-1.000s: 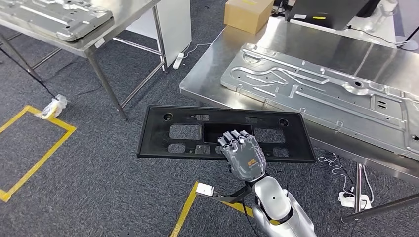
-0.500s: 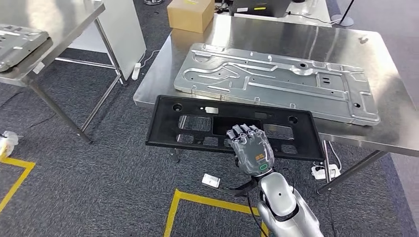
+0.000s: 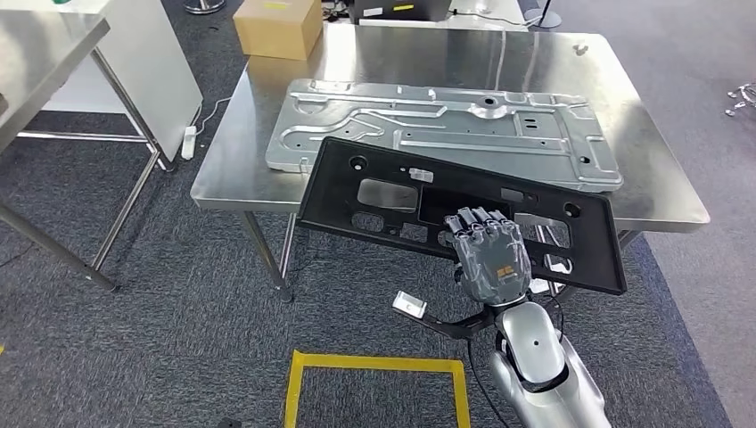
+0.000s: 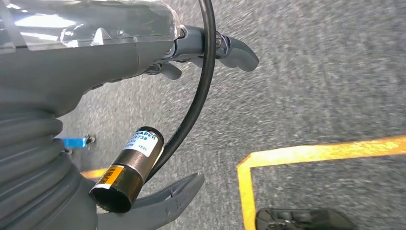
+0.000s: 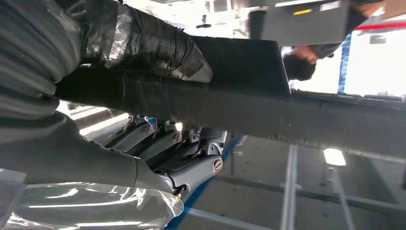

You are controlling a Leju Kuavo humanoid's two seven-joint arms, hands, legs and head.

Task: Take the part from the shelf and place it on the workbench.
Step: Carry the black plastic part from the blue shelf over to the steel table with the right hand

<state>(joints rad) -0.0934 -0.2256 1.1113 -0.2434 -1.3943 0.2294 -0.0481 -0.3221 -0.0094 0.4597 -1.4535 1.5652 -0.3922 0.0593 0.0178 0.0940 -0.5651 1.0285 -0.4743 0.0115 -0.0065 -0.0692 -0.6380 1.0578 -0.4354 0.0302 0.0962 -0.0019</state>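
Steel workbench (image 3: 651,192) now nearer | right hand (image 3: 487,259) grips flat black plastic panel (image 3: 374,192) | I would keep it level, clearing embossed metal sheet (image 3: 446,134) | left hand (image 4: 143,52) empty, fingers apart.

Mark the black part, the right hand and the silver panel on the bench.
black part (image 3: 374,192): head view, upper left frame.
right hand (image 3: 488,259): head view, back of the hand.
silver panel (image 3: 499,134): head view, middle of its ribbed face.

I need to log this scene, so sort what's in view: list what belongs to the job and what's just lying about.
Part of the job:
- black panel, held in the right hand
- steel workbench, where the panel goes

Lying about:
- silver metal sheet on the workbench
- cardboard box at the far corner
- white board leaning beside the bench
- yellow floor tape
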